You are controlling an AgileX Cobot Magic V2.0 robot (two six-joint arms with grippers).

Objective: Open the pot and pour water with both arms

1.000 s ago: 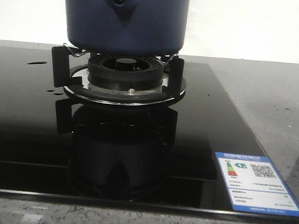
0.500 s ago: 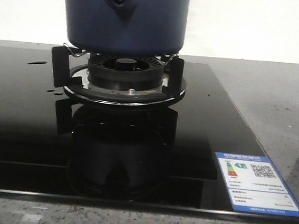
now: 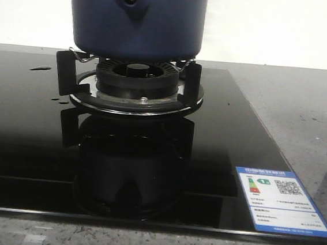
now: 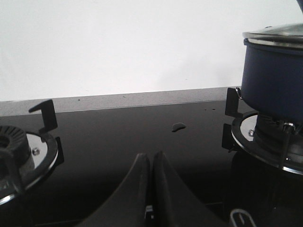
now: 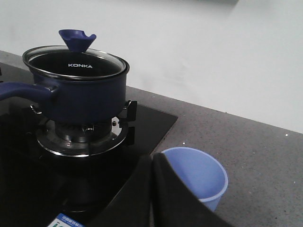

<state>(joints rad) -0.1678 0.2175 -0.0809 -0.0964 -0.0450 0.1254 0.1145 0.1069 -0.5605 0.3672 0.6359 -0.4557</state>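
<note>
On burner [image 3: 135, 82], pot [image 3: 137, 18] sits with lid [image 5: 75, 64] on, cup [image 5: 196, 175] nearby on table [image 5: 265, 156]. Left hand [image 4: 150, 163] and right hand [image 5: 151, 163] both clenched, empty, well apart from pot. Risk imo: small lid knob [image 5: 76, 40] slipping, lid dropping on glass

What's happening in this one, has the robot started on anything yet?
Nothing is being handled. The pot sits on a burner of the black cooktop with its glass lid on. Both grippers are shut and empty: the left gripper is over the cooktop, apart from the pot, and the right gripper is beside a pale blue cup standing on the grey counter. Opening and pouring are not yet done.
</note>
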